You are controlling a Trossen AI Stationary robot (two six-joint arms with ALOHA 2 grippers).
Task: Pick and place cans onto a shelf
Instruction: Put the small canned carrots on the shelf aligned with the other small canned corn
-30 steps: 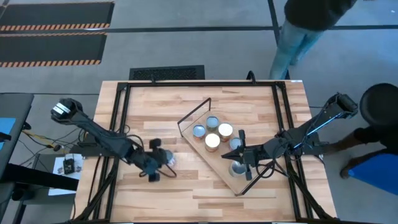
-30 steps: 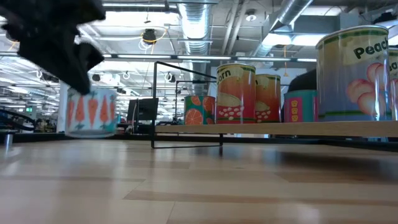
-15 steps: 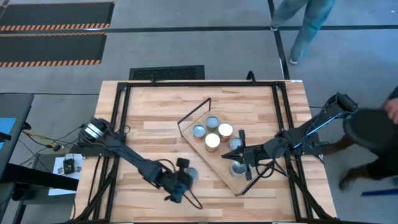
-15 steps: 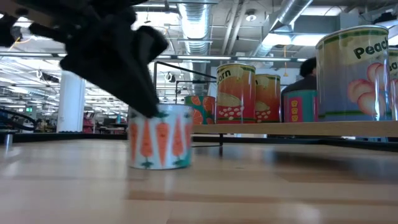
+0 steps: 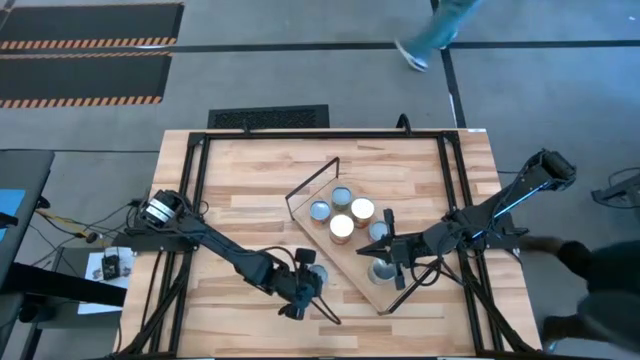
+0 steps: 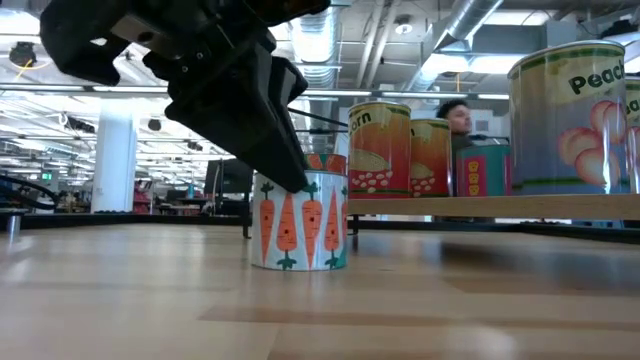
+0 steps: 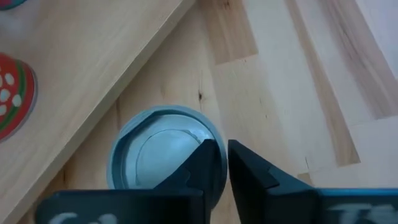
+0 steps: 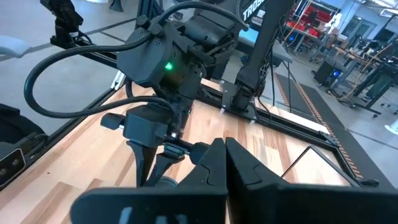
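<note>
- Shelf (image 5: 352, 262) comes first as the biggest piece: a pale wood board, angled across the table (image 5: 250, 170), with thin black wire frames at its ends and a cluster of cans (image 5: 345, 212) already stood on it.
- Left gripper (image 5: 306, 287) is seen low over the table just beside the shelf's long edge, its fingers starting to open at the rim of the carrot can (image 6: 299, 220), one finger inside the lip and one outside.
- Carrot can is set upright on the table, just short of the shelf, not yet on the board.
- Right gripper (image 5: 385, 262) is parked over the near end of the shelf, above a can; its fingers look pressed together with nothing between them.
- Handling, as judged: a rigid metal cylinder, probably of moderate weight if full, with a smooth printed label that may slide under a side grip.
- A rim pinch is a narrow hold, so the can may swing or tilt when lifted.
- A hold across the body, near mid-height, would likely be steadier.
- The shelf edge is a lip to be cleared, and the standing cans leave limited room.
</note>
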